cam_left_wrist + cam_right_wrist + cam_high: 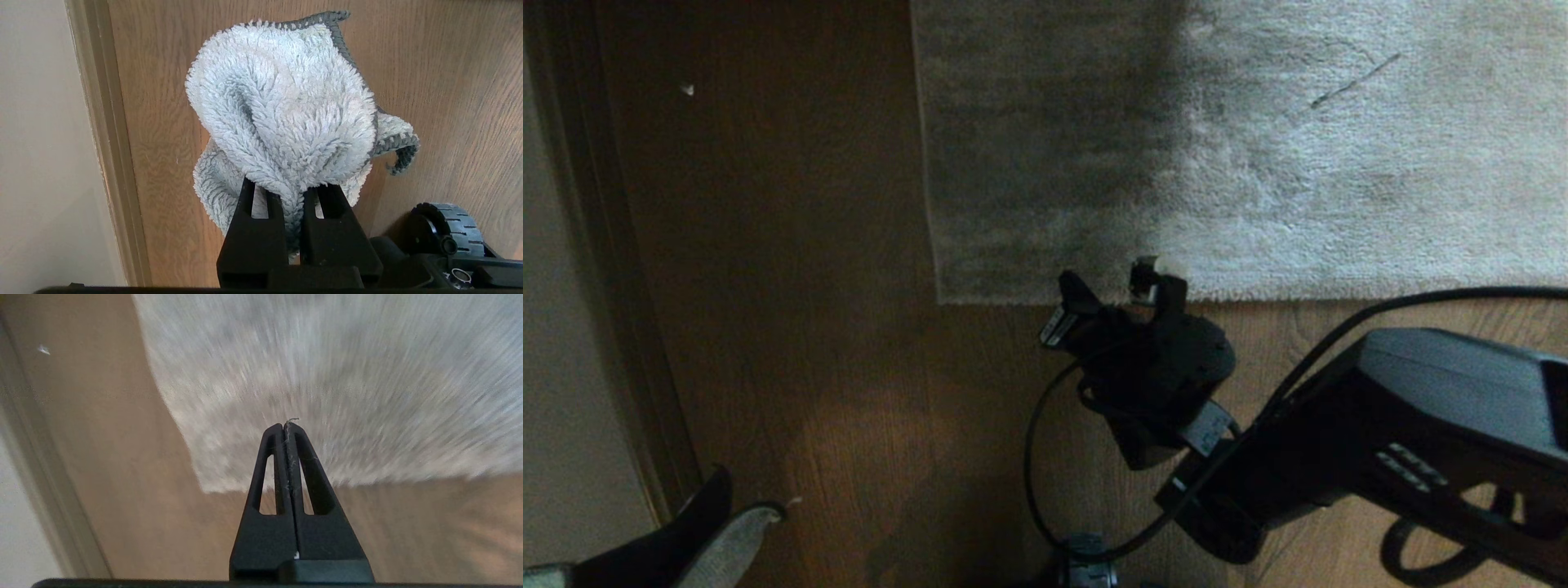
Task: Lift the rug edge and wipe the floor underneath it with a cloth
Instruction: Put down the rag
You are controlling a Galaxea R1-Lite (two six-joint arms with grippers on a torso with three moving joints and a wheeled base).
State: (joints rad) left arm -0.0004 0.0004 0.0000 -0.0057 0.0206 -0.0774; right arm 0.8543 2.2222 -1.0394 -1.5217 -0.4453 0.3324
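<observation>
No legible writing; left end effector grips cloth.

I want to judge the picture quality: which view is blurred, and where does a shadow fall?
Right wrist view: the rug is streaked with blur. Head view: a dark shadow covers the rug's left part and the floor beside it. Left wrist view: sharp and evenly lit, the cloth clear.

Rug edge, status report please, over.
Right gripper shut, empty, above the rug edge. Left gripper shut on the cloth, parked low left. Rug flat on floor. Nothing in the way.
</observation>
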